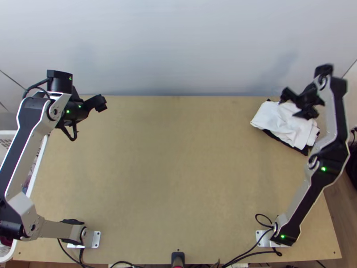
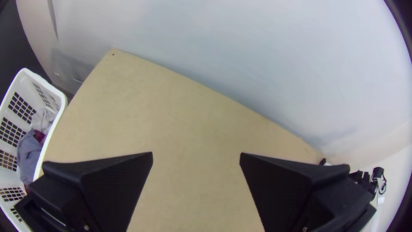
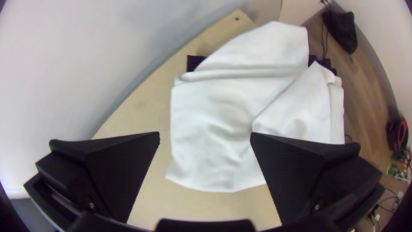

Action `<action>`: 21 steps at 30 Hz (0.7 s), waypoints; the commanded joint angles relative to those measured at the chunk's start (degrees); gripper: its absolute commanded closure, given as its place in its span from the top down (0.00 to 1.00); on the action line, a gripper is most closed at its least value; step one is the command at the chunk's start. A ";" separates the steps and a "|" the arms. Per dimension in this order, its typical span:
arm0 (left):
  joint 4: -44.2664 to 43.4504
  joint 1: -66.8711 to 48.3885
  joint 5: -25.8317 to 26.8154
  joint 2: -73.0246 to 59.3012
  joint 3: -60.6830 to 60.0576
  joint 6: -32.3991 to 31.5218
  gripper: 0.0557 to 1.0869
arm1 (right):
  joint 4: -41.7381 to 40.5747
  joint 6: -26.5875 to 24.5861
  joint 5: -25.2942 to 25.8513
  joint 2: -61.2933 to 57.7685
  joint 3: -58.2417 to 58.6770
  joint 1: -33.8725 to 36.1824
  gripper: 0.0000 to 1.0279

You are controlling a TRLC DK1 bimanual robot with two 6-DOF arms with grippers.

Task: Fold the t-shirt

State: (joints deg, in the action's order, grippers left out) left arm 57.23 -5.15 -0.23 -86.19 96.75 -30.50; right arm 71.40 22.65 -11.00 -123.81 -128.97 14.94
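White laundry basket (image 2: 60,103) is standing at the left edge of the worktop (image 1: 178,169), holding blue-grey cloth (image 2: 29,152), pale grey cloth (image 2: 42,120) and a bit of maroon cloth (image 2: 39,136); white t-shirt (image 3: 210,111) is lying in the far right corner, folded unevenly, creased, over black cloth (image 3: 195,63); right claw (image 1: 290,105) is hanging above it, gaping wide, gripping nothing; left claw (image 1: 100,103) is hovering far left, also gaping wide, holding nothing.

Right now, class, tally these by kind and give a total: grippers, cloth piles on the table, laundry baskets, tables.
Grippers: 2 (left gripper, right gripper)
Cloth pile: 1
Laundry basket: 1
Table: 1
Total: 5
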 commanded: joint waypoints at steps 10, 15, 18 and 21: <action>-11.88 -3.38 -10.14 18.43 -15.71 5.10 0.96 | -5.04 -6.92 22.61 31.79 25.34 -16.35 0.96; -17.68 -3.29 -14.89 28.80 -29.51 6.33 0.96 | -15.67 -7.10 32.63 44.97 49.43 -27.16 0.96; -22.87 -3.29 -17.96 35.13 -39.53 8.88 0.96 | -21.03 -5.78 33.50 50.42 59.36 -31.64 0.96; -26.65 -3.29 -19.81 41.02 -48.06 8.88 0.96 | -25.52 -6.39 33.50 54.29 67.18 -34.01 0.96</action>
State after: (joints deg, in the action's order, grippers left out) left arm 38.81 -8.16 -14.68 -57.74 66.61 -23.79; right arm 55.64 16.78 17.63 -81.12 -82.70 -10.48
